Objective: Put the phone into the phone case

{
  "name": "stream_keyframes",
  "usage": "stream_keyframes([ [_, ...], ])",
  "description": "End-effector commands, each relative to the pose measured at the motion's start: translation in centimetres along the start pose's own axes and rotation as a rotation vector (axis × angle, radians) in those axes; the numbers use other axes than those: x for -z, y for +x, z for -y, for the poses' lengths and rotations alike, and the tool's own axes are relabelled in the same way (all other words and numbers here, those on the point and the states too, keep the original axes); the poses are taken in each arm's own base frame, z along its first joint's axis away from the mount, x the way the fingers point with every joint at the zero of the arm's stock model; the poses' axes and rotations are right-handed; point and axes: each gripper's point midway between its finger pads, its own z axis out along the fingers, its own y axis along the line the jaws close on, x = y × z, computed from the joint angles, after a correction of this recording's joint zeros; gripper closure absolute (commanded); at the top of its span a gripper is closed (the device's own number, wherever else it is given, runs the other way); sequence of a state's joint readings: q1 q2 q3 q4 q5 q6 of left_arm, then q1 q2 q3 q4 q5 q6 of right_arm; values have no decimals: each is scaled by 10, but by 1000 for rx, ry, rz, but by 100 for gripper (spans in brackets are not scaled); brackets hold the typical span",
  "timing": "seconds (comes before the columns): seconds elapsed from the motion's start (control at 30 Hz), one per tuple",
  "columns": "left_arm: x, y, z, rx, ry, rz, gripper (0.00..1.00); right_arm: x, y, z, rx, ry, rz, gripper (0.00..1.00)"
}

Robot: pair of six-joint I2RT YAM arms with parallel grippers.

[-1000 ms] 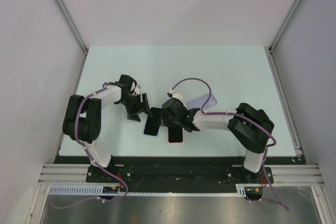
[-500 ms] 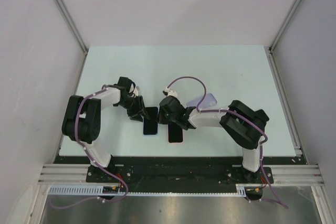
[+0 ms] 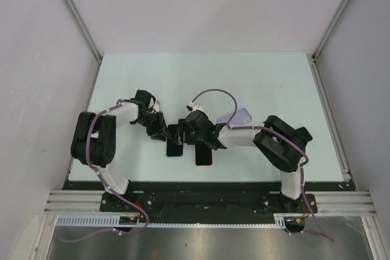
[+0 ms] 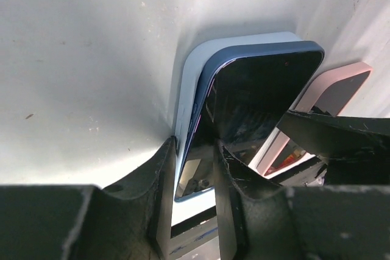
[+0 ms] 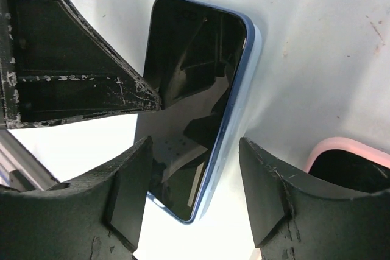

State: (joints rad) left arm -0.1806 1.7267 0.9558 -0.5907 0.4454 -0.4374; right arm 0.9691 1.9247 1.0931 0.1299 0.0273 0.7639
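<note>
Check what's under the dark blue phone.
A light blue phone case lies under the dark blue phone; only its rim shows along both long sides and round one end. The phone covers its inside, so the seating is unclear.

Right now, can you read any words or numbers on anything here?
None to read. The phone shows a dark, blank screen, and the light blue case and the pink case are plain, with no label or logo in view.
</note>
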Motion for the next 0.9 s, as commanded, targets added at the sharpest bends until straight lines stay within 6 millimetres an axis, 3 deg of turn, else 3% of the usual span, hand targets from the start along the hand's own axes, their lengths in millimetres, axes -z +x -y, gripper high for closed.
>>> stream_keyframes([
  [0.0, -15, 27, -13, 66, 5, -96, 68, -11, 9, -1, -43, -32, -52, 36],
  [0.13, -16, 35, -13, 72, 31, -117, 67, -17, 6, 1, -88, -46, -62, 30],
  [0.27, -11, 28, -38, 50, -127, -73, 62, -21, 2, 5, -93, -24, -62, 27],
  [0.4, -6, 17, -33, 55, -112, -37, 47, -23, 0, 5, -96, -23, -55, 27],
  [0.57, 0, 4, -30, 57, -86, -4, 41, -20, -2, 6, -90, -11, -52, 27],
  [0.67, 2, 0, -19, 37, -25, 6, 42, -19, -3, 9, -80, 0, -47, 27],
  [0.87, -10, 11, -31, 67, -57, -59, 55, -20, 1, 5, -60, -2, -45, 27],
])
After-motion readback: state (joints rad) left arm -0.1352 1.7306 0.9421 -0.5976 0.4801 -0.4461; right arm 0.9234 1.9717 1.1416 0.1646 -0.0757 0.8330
